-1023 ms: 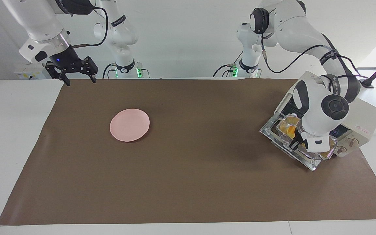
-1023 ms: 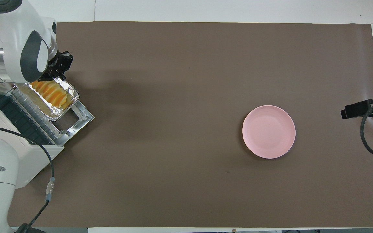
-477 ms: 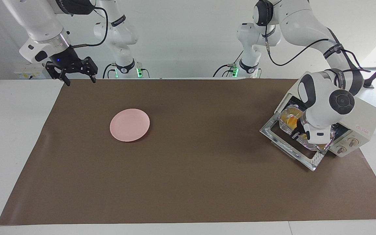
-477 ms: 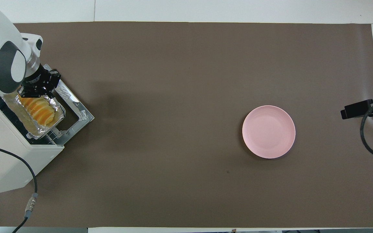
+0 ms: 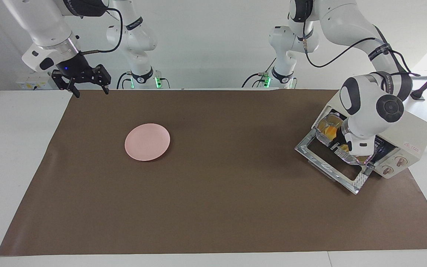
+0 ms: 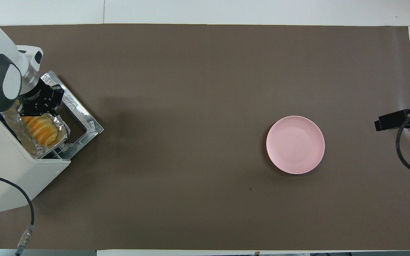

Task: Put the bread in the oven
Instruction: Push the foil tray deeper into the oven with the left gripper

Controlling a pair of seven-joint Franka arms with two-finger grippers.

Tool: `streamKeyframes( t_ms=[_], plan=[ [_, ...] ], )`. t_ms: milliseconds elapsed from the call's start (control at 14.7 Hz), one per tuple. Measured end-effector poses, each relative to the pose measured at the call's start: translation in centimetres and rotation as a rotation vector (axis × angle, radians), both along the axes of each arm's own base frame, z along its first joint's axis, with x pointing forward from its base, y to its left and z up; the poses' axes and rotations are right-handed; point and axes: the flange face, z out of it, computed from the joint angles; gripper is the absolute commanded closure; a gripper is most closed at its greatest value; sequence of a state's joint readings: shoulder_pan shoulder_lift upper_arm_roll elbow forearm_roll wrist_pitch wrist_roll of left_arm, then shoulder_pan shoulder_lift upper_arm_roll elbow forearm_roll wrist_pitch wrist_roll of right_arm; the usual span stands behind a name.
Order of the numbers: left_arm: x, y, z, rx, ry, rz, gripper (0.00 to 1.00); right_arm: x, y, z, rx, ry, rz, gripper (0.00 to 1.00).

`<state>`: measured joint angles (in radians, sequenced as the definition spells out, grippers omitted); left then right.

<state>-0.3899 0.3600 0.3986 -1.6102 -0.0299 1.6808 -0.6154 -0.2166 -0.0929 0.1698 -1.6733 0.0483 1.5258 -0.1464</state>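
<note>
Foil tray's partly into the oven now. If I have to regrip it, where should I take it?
Take the foil tray by its exposed crinkled rim over the open door, probably coming from the door side: the rest sits inside the oven, with the bread filling its middle.

Oven mouth is crowded: left hand sits low over the foil tray w/ bread, door flat down in front, blocking low approach there. Mid counter wide open; only the pink plate sits there. Right hand hangs over the counter edge nr its base, well apart.
</note>
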Motion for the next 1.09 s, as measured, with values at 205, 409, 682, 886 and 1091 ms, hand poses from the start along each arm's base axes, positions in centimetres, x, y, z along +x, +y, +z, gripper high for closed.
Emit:
streamKeyframes(
  t_ms=[205, 409, 682, 886, 1091],
  plan=[
    [0.0, 0.3, -0.3, 0.000, -0.018, 0.001, 1.00, 0.0, 0.0, 0.0, 0.000, 0.000, 0.000, 0.00],
    [0.0, 1.6, -1.5, -0.001, -0.047, 0.005, 1.00, 0.0, 0.0, 0.0, 0.000, 0.000, 0.000, 0.00],
    [-0.2, 3.7, -1.3, 0.006, -0.052, -0.016, 1.00, 0.0, 0.0, 0.0, 0.000, 0.000, 0.000, 0.00],
    [-0.2, 5.2, -1.1, 0.001, -0.052, -0.032, 1.00, 0.0, 0.0, 0.0, 0.000, 0.000, 0.000, 0.00],
    [-0.3, 6.0, -0.9, -0.003, -0.054, -0.034, 1.00, 0.0, 0.0, 0.0, 0.000, 0.000, 0.000, 0.00]
  ],
)
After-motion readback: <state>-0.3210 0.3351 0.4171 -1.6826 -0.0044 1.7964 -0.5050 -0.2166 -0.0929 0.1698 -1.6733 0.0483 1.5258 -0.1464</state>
